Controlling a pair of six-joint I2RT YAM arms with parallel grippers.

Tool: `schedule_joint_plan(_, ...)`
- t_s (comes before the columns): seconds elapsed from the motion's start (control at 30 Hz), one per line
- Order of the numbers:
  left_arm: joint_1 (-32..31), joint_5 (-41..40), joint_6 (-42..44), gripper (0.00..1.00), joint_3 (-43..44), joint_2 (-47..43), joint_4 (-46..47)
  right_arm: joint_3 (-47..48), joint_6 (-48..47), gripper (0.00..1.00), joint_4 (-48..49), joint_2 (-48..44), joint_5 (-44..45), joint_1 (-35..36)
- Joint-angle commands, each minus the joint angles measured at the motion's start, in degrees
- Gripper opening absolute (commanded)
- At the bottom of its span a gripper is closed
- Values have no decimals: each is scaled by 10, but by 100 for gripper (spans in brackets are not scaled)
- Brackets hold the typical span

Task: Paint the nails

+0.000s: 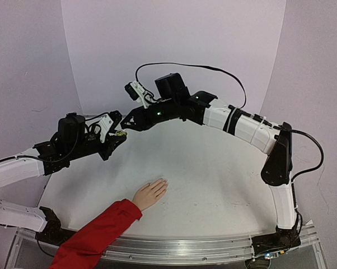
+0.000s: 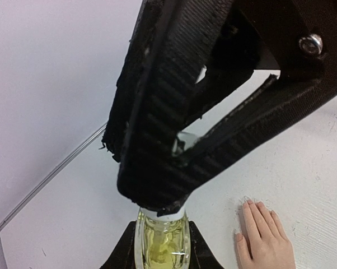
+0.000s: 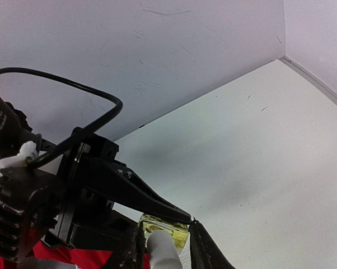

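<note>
Small yellow-green glass bottle [image 2: 160,244] clamped in left jaws, centre-left. Its white cap [image 3: 160,252] enclosed by right jaws; grip cannot be told. Pale nails [image 2: 248,202] of peach hand [image 1: 150,193], lower centre on white surface [image 1: 213,179], judged unpainted; uncapping, painting left.

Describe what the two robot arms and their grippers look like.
The left arm and right arm both have white shell links and black joints. Thin black cables loop above the right one. The left gripper and right gripper are black; the right's fingers are ribbed.
</note>
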Motion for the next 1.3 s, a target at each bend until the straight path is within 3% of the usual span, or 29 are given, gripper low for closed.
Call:
schedule_joint_plan(0.0, -3, -5, 5, 0, 29, -3, 13, 31, -5, 27, 10, 2, -27, 4)
schedule_joint_plan(0.13, -3, -5, 4, 0, 28, -5, 14, 35, -3, 25, 11, 6, -35, 4)
schedule_joint_plan(0.23, -3, -5, 3, 0, 27, -6, 14, 32, 0, 46, 11, 5, -29, 4)
schedule_joint_plan(0.37, -3, -6, 3, 0, 26, -9, 14, 23, 4, 49, 13, -3, -10, 3)
schedule_joint_plan(0.6, -3, -7, 1, 0, 24, -15, 14, -3, 9, 47, 17, -11, -20, 3)
schedule_joint_plan(1.07, -3, -6, -3, 0, 20, -26, 14, -47, 23, 32, 60, -37, -40, 3)
schedule_joint_plan(1.27, -3, -4, -5, 0, 20, -26, 14, -74, 32, 38, 85, -53, -40, 4)
